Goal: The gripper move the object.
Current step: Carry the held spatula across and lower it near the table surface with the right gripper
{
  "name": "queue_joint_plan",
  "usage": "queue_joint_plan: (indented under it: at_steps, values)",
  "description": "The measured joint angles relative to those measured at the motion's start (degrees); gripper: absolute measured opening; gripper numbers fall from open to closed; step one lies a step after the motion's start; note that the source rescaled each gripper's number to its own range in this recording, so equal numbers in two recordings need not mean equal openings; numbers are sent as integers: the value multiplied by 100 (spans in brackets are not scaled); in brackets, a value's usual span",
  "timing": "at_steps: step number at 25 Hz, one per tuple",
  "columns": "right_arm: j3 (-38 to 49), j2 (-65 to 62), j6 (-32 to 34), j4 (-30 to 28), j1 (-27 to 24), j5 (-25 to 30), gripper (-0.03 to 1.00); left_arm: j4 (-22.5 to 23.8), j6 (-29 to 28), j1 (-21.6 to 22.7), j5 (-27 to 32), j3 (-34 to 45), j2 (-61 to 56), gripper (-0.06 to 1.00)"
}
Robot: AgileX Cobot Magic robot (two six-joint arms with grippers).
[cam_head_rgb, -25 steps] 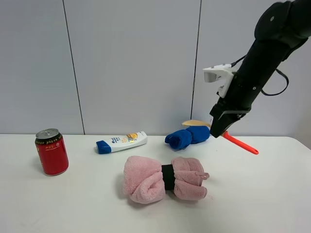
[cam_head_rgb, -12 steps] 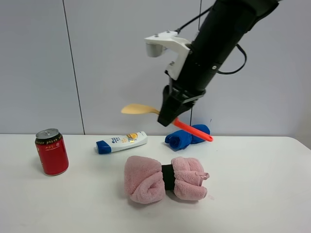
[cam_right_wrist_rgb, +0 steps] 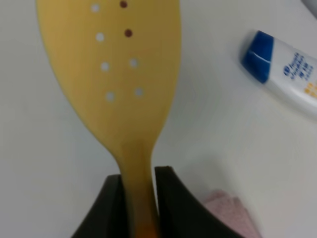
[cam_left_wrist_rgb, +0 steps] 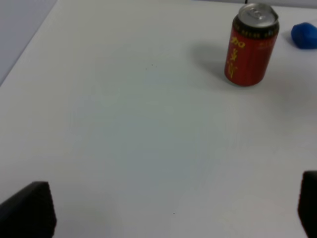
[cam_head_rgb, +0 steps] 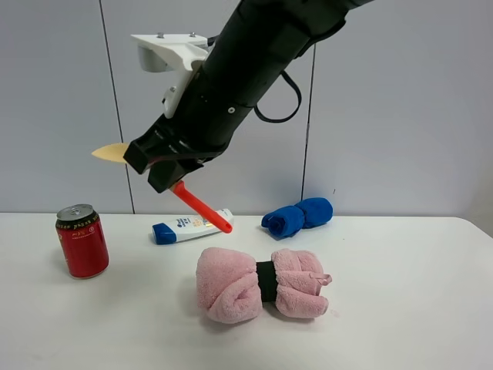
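While the spoon point(cam_head_rgb: 202, 210) is hanging clear of the table point(cam_head_rgb: 400, 308), I am recording it as clamped in the right gripper point(cam_head_rgb: 166, 166), whose jaws are closing on the neck just below the pale perforated head point(cam_right_wrist_rgb: 111, 64). Its long axis is running straight through the jaws: the head is projecting past them toward the can's side, and the orange handle is sloping down behind them toward the tube point(cam_head_rgb: 192, 226), not touching it. The right arm is reaching across the middle, so the spoon is sitting high above the stretch between the can point(cam_head_rgb: 81, 240) and the tube.

The left gripper point(cam_left_wrist_rgb: 168, 218) is showing its jaws wide apart with nothing between them, high over bare table, and the can is standing well ahead of it.

I am judging the coming move as a lowering and release by the right arm alone.

The can, the only container, is standing upright; I cannot tell its contents. The pink towel point(cam_head_rgb: 262, 284) is lying near, to one side.
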Motion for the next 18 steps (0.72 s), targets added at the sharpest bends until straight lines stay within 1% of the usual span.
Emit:
queue_joint_plan:
  at_steps: [8,18]
  values:
    - [-897,1063,235,0,174,420,0,0,0,0,0,0,0,100]
    - [-1759,2215,320,-10,203,641,0,0,0,0,0,0,0,100]
